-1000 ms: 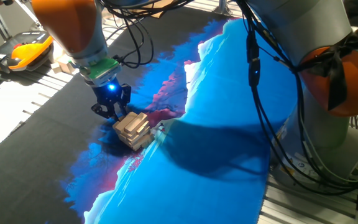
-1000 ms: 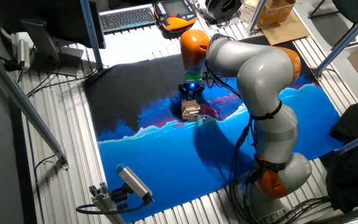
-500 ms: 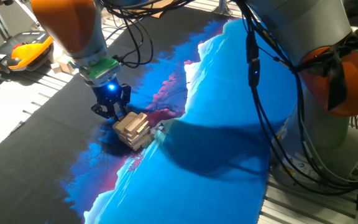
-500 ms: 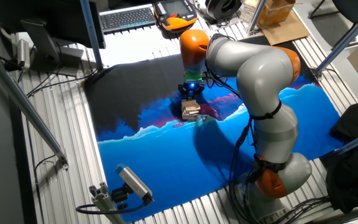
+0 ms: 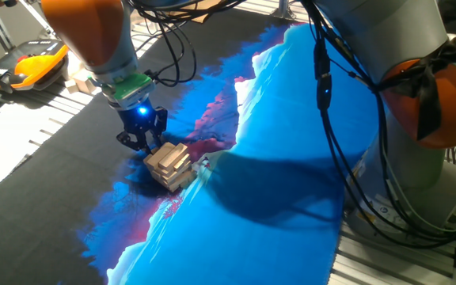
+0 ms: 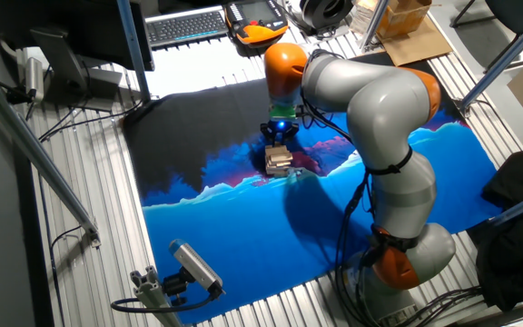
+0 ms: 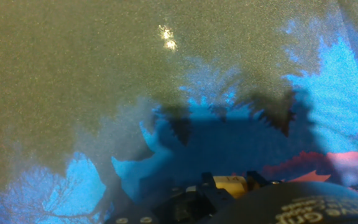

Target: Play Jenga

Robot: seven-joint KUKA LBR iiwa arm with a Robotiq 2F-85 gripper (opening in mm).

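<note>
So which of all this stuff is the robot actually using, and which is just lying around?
In use:
- small tower of pale wooden blocks
- black two-finger gripper, right beside the tower
- blue and black printed cloth under it

Lying about:
- orange and black handheld controller
- black keyboard
- loose pale wooden blocks near the cloth's edge
- cardboard box

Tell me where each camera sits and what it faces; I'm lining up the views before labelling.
One fixed view: raised beside the table, facing down on the small pale wooden block tower on the blue-and-black printed cloth; shows the black pincer, orange-grey arm and cables.
The other fixed view: high overhead across the table, facing the same tower; shows the whole arm and pincer.
Hand view: on the hand, facing the cloth; only dark pincer parts at the bottom edge.
Both fixed views share tower, pincer and cloth.
</note>
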